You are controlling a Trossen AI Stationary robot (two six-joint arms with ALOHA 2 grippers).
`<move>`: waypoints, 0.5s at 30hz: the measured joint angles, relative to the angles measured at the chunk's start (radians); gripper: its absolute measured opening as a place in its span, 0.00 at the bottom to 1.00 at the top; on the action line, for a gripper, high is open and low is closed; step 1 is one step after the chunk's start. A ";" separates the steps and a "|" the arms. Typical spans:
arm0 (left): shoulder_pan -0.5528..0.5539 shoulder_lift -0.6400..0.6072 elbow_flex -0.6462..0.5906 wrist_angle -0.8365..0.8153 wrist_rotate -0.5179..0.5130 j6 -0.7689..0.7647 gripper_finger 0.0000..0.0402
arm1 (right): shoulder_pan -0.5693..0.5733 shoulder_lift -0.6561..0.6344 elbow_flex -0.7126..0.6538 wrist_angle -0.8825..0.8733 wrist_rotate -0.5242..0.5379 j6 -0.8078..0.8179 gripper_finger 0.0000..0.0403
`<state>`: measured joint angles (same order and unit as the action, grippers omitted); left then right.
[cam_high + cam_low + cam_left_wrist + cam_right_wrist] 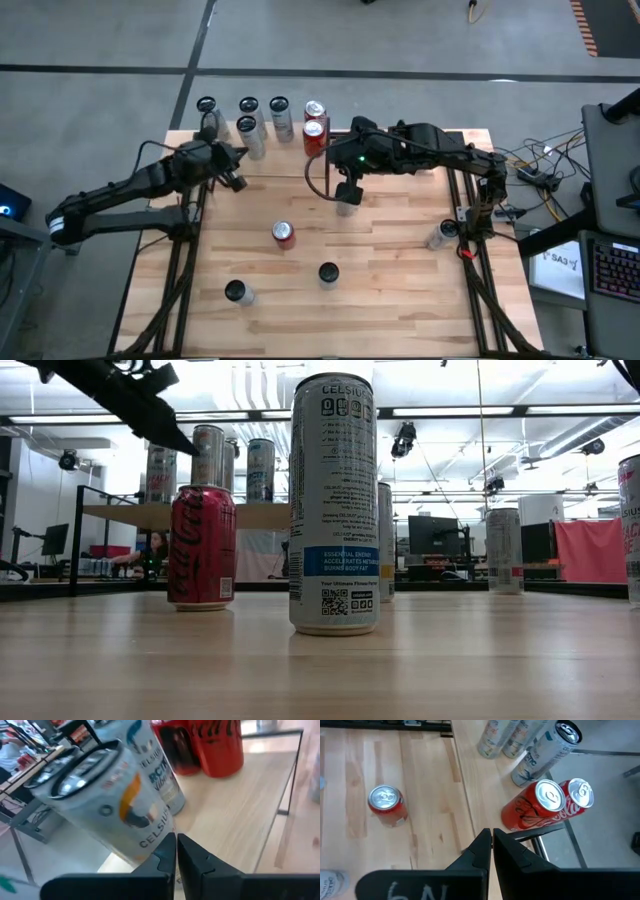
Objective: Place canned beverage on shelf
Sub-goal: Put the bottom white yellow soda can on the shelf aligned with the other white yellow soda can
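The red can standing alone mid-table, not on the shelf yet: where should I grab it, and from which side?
Grip the red can around its round body, a little above the middle, jaws on opposite sides. It stands upright with bare table all around, so any level approach looks workable. The right gripper, shut now, looks nearest, though another can sits just under it; open it first and probably come from the shelf side.

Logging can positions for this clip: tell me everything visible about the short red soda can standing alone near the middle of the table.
The short red aluminium soda can stands upright on the pale wood plank tabletop, near its middle and below the raised shelf. Its silver top with pull tab looks unopened in the right wrist view. The low view shows black script lettering and a small white label panel on its side. It looks undented. Nothing touches it but the table; other cans and both grippers are apart from it.
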<state>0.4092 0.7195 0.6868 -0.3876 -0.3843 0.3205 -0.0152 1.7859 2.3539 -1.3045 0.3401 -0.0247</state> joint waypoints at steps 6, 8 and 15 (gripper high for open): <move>0.027 0.082 0.001 0.045 -0.012 0.039 0.00 | -0.013 0.000 0.000 0.000 -0.001 -0.005 0.02; 0.040 0.102 0.004 0.058 -0.021 0.058 0.00 | -0.014 0.000 0.000 0.000 -0.002 -0.006 0.02; 0.074 0.134 0.018 0.064 -0.022 0.086 0.00 | -0.014 0.000 0.000 0.000 -0.003 -0.006 0.02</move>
<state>0.4830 0.8536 0.7048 -0.3238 -0.4065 0.4069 -0.0292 1.7859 2.3539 -1.3045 0.3370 -0.0304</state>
